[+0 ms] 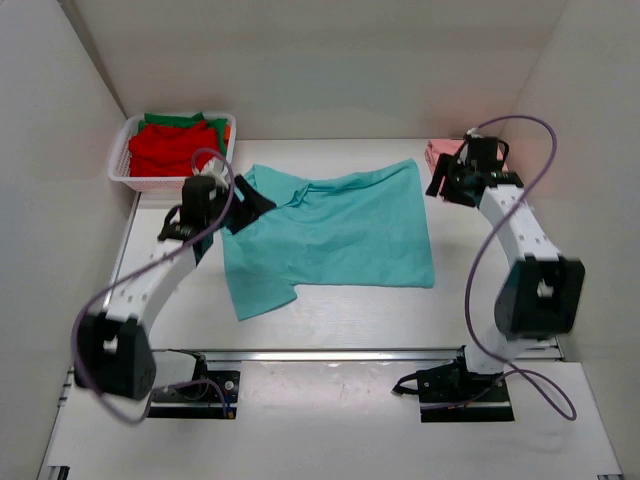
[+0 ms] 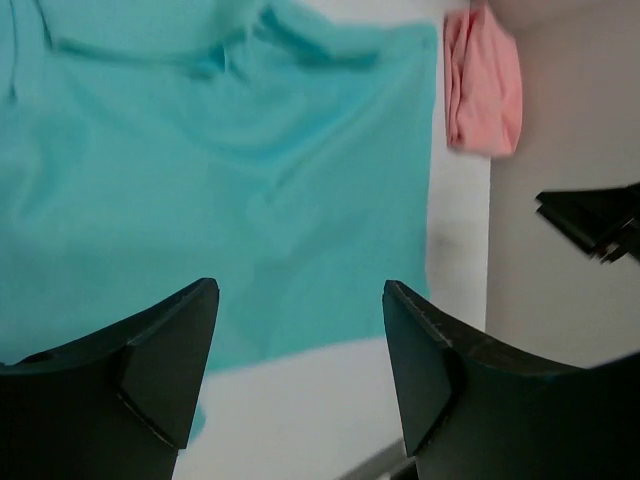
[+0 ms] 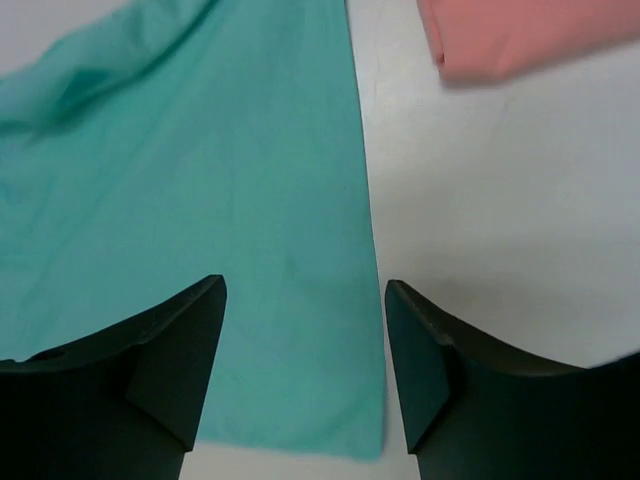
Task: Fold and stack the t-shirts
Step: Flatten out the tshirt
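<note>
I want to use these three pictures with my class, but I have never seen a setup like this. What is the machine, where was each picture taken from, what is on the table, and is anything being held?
The machine is two robot arms bolted at the near edge of a white table. The overhead view looks down from above and behind them. The other two pictures come from cameras on the wrists; the dark shapes at the bottom are each gripper's own fingers.

A teal t-shirt lies spread out in the middle. A folded salmon pink t-shirt sits at the far right. A white mesh basket at the far left holds red, green and orange cloth.

The left gripper and right gripper are both open above the teal shirt, holding nothing.
</note>
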Robot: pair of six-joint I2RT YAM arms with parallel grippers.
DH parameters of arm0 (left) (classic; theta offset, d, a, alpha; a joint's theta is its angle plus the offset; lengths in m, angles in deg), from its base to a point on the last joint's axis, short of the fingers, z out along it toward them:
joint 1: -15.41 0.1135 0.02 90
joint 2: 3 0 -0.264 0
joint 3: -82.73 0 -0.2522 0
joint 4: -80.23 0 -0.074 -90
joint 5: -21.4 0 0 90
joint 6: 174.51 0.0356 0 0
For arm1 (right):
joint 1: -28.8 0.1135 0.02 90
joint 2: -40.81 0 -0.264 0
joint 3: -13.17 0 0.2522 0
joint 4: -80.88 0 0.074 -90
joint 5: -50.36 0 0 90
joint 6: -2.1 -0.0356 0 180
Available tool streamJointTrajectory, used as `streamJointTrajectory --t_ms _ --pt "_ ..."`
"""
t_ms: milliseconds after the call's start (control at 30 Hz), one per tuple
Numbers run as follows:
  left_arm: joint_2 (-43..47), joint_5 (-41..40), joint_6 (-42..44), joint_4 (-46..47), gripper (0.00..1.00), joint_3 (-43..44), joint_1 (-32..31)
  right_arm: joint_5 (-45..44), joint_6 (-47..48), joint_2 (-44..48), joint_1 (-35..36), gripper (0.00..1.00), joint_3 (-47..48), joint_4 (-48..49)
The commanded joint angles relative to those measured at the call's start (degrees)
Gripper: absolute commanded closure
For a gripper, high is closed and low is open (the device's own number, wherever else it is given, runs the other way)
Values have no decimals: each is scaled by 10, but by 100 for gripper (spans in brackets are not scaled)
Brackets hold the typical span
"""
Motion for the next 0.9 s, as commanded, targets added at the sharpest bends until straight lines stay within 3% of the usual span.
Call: streamJointTrajectory --t_ms 0,67,200,400,667,733,833,867 --pt "127 -64 47 -77 21 -134 -37 -41 -15 156 24 38 -163 26" --pt "177 -93 57 -110 20 -193 -53 -43 -20 197 34 38 -227 19" --pt "258 -106 41 -152 27 -299 -56 -43 -39 273 48 38 -336 22" --pt "354 -168 21 -193 23 -370 -50 -10 -64 311 47 36 -438 47" --pt "263 -168 14 -134 21 -393 -86 -7 -83 276 71 31 -479 89" --pt "221 -165 9 -116 25 -391 -101 -7 -91 259 68 30 -480 99" --pt "181 -162 11 -85 61 -384 -109 0 -91 223 66 28 -475 118" --pt "170 -148 15 -74 85 -379 -105 4 -88 206 69 32 -473 121"
